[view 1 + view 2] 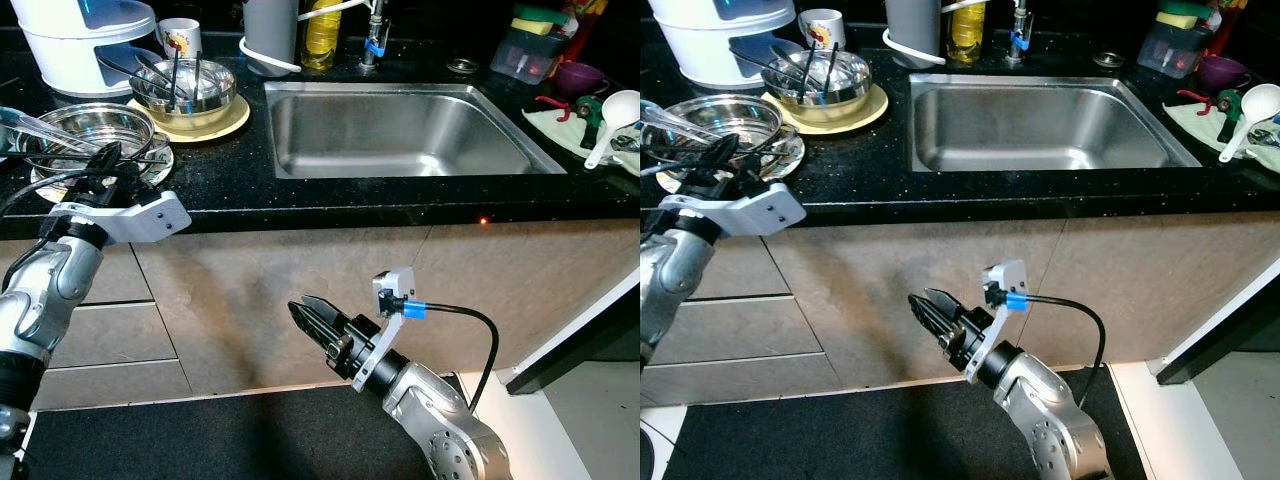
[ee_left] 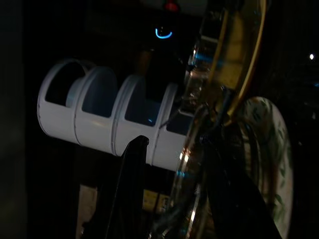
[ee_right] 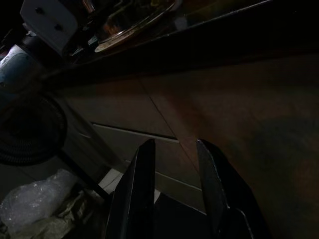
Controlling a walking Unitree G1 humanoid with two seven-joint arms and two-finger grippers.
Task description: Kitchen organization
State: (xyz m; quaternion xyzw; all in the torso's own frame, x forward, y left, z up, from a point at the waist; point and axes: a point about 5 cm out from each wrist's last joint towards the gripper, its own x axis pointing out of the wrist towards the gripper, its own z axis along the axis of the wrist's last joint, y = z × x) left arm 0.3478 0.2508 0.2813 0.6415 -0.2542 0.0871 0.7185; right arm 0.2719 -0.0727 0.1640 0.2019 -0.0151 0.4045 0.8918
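A steel bowl (image 1: 88,128) holding utensils stands on a patterned plate (image 1: 150,168) at the counter's left end. My left gripper (image 1: 108,163) is at the near rim of this bowl. In the left wrist view its two black fingers (image 2: 130,194) are apart, with the bowl's shiny rim (image 2: 192,159) between them, close to one finger. Behind it, a second steel bowl (image 1: 190,85) with utensils rests on a yellow plate (image 1: 235,118). My right gripper (image 1: 305,315) hangs low in front of the cabinet (image 1: 250,290), fingers slightly apart and holding nothing.
A steel sink (image 1: 400,130) takes up the middle of the black counter (image 1: 230,180). A white stacked container (image 1: 85,40), a mug (image 1: 180,38), a grey jug (image 1: 270,30) and an oil bottle (image 1: 322,35) line the back. A white ladle (image 1: 612,118) and purple bowl (image 1: 580,75) lie right.
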